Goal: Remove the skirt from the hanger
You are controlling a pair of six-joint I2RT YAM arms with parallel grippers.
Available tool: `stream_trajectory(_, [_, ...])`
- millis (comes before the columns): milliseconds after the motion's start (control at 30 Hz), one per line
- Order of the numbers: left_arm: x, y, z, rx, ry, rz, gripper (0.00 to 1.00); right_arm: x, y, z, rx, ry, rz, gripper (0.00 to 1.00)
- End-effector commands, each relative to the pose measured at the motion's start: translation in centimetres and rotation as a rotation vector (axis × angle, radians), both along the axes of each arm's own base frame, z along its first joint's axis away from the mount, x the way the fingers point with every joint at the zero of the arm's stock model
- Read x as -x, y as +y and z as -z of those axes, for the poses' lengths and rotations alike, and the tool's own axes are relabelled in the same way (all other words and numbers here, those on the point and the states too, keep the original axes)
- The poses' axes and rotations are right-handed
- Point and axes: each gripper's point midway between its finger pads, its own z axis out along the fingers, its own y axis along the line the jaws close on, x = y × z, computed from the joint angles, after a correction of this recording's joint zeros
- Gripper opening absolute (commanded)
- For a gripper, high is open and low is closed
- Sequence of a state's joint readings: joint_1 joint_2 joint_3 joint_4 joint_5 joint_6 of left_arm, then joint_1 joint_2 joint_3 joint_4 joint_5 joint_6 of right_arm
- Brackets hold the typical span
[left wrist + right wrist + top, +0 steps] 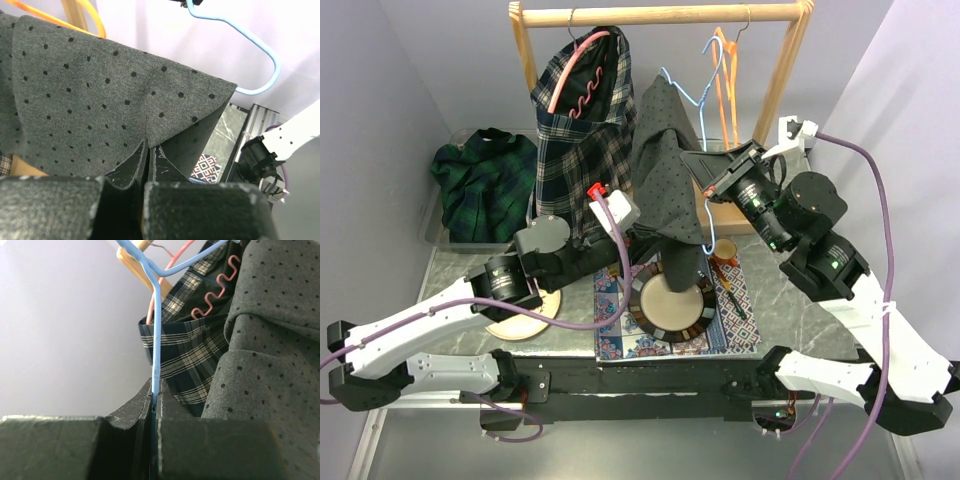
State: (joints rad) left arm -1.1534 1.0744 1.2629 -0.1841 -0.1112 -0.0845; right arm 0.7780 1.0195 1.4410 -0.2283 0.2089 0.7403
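A grey dotted skirt [660,170] hangs in the middle, draped over a light blue wire hanger [692,98] below the wooden rack. My left gripper [642,238] is shut on the skirt's lower edge; the left wrist view shows the fabric [115,100] pinched between the jaws, with the blue hanger [265,55] beyond it. My right gripper [718,190] is shut on the blue hanger's wire [156,350], and the grey skirt [270,370] hangs just to its left.
A plaid skirt [582,140] hangs on a pink hanger [575,60] from the wooden rack [660,14], and orange hangers [725,70] hang at its right. A bin of green plaid clothes [485,180] stands at the left. A plate [670,300] on a patterned mat, a cup [725,250] and a wooden disc [525,322] lie below.
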Motion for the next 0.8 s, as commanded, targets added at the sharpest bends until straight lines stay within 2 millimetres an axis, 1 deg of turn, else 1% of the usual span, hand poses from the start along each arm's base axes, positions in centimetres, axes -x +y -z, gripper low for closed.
stream_trajectory(0, [0.6, 0.1, -2.1, 0.036, -0.034, 0.03, 0.01, 2.8, -1.7, -5.6, -0.151, -0.146, -0.045, 0.0])
stream_trajectory(33, [0.6, 0.3, -2.7, 0.046, -0.035, 0.027, 0.01, 2.8, -1.7, -5.8, -0.147, -0.148, -0.042, 0.0])
stream_trajectory(100, [0.4, 0.8, -3.2, 0.049, -0.025, 0.002, 0.01, 2.2, -1.5, -5.1, -0.115, -0.128, -0.028, 0.0])
stream_trajectory(133, [0.0, 1.4, -4.0, 0.077, -0.019, -0.035, 0.01, 2.0, -1.4, -4.6, -0.102, -0.12, -0.024, 0.0])
stream_trajectory(200, [0.0, 2.6, -5.7, 0.128, -0.026, -0.068, 0.01, 1.5, -1.5, -3.8, -0.086, -0.109, -0.001, 0.0])
stream_trajectory(233, [0.1, 3.3, -7.4, 0.167, -0.04, -0.076, 0.01, 1.0, -1.3, -2.6, -0.068, -0.088, 0.009, 0.0])
stream_trajectory(267, [0.0, 4.3, -8.7, 0.199, -0.052, -0.102, 0.01, 0.9, -1.4, -2.1, -0.061, -0.081, 0.019, 0.0])
stream_trajectory(300, [0.2, 5.4, -11.0, 0.246, -0.069, -0.118, 0.01, 0.6, -1.8, -1.6, -0.058, -0.073, 0.043, 0.0])
stream_trajectory(333, [0.2, 6.0, -11.8, 0.252, -0.076, -0.13, 0.01, 0.3, -1.6, -0.6, -0.042, -0.058, 0.046, 0.0])
stream_trajectory(367, [0.0, 6.4, -12.6, 0.255, -0.085, -0.149, 0.01, 0.1, -1.8, -0.1, -0.029, -0.052, 0.059, 0.0])
stream_trajectory(400, [0.3, 7.7, -15.3, 0.292, -0.121, -0.163, 0.01, 0.0, -2.0, 0.2, -0.026, -0.046, 0.076, 0.0])
stream_trajectory(433, [0.2, 8.2, -15.5, 0.266, -0.127, -0.179, 0.01, -0.3, -2.0, 0.9, -0.011, -0.035, 0.086, 0.0])
stream_trajectory(467, [-0.5, 8.6, -16.1, 0.258, -0.133, -0.223, 0.01, -0.3, -2.2, 1.3, -0.002, -0.026, 0.095, 0.0])
stream_trajectory(500, [-0.3, 10.1, -18.4, 0.29, -0.166, -0.251, 0.01, -0.4, -2.2, 2.0, 0.009, -0.017, 0.098, 0.0])
stream_trajectory(533, [-0.9, 10.7, -19.0, 0.269, -0.197, -0.29, 0.01, -0.5, -2.4, 2.5, 0.017, -0.008, 0.112, 0.0])
stream_trajectory(567, [-1.3, 11.8, -19.7, 0.272, -0.207, -0.342, 0.01, -0.6, -2.5, 2.8, 0.021, -0.002, 0.119, 0.0])
stream_trajectory(600, [-1.2, 13.6, -21.6, 0.294, -0.25, -0.381, 0.01, -0.6, -2.7, 3.4, 0.027, 0.005, 0.125, 0.0])
stream_trajectory(633, [-1.3, 14.3, -22.3, 0.3, -0.267, -0.408, 0.01, -0.7, -2.8, 3.6, 0.031, 0.007, 0.132, 0.0])
stream_trajectory(667, [-1.3, 15.5, -23.7, 0.338, -0.293, -0.444, 0.01, -0.7, -2.7, 3.8, 0.037, 0.007, 0.133, 0.0])
stream_trajectory(700, [-1.7, 17.2, -24.7, 0.339, -0.327, -0.515, 0.01, -0.8, -2.7, 3.9, 0.042, 0.007, 0.131, 0.0])
stream_trajectory(733, [-1.8, 18.2, -25.5, 0.355, -0.349, -0.551, 0.01, -0.7, -2.6, 3.8, 0.044, 0.004, 0.123, 0.0])
stream_trajectory(767, [-1.8, 19.4, -26.8, 0.399, -0.372, -0.599, 0.01, -0.7, -2.3, 3.8, 0.052, 0.003, 0.115, 0.0])
